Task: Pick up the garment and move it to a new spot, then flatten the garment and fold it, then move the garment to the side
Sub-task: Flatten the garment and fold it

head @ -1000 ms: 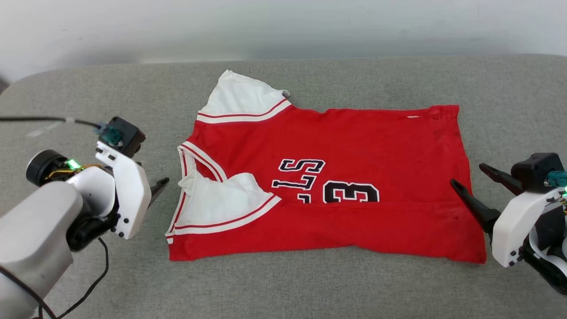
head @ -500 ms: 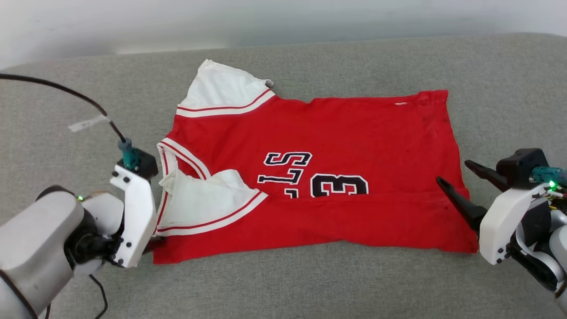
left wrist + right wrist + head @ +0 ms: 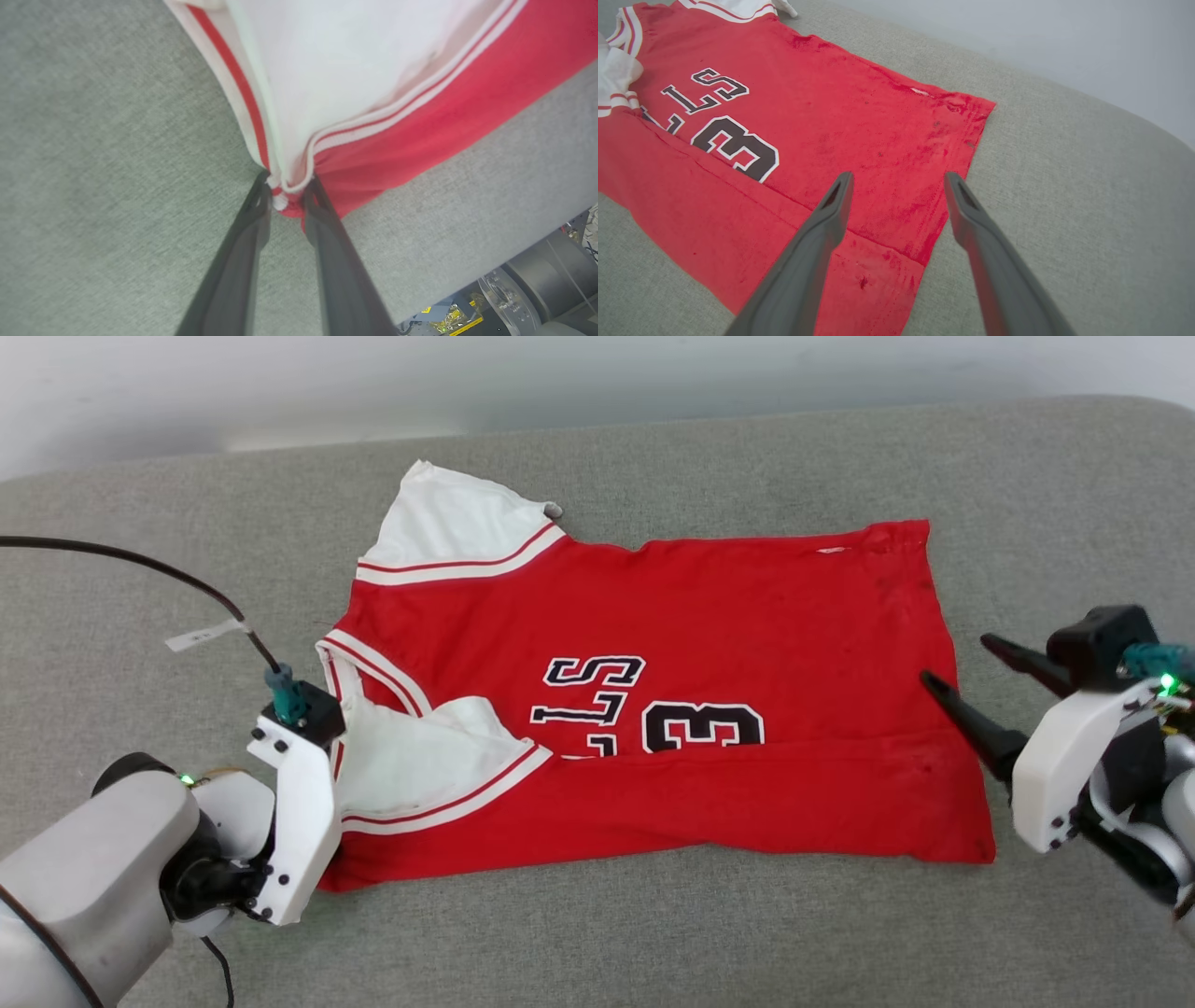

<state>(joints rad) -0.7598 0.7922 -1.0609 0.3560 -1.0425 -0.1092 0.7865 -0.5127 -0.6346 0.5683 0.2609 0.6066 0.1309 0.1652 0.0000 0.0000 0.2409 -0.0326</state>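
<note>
The garment (image 3: 653,616) lies flat on the grey cushion, a red jersey with white sleeves, its near edge folded over the black print. My left gripper (image 3: 286,193) is at the garment's (image 3: 373,70) near left corner, its two fingers shut on the bunched striped trim and red hem. In the head view the left arm's white wrist (image 3: 299,821) hides those fingers. My right gripper (image 3: 954,659) stands open just above the right hem; the right wrist view has the gripper (image 3: 899,177) over the garment's (image 3: 808,116) red edge with nothing between its fingers.
The grey cushion (image 3: 140,504) stretches wide around the jersey, with a pale wall (image 3: 597,373) behind. A black cable (image 3: 140,565) arcs over the left side to my left wrist. The cushion's front edge and machine parts (image 3: 537,289) lie near the left gripper.
My left gripper came in from the left to the jersey's near left corner and closed on it. The head camera shifted a little. The right gripper stayed open by the right hem.
</note>
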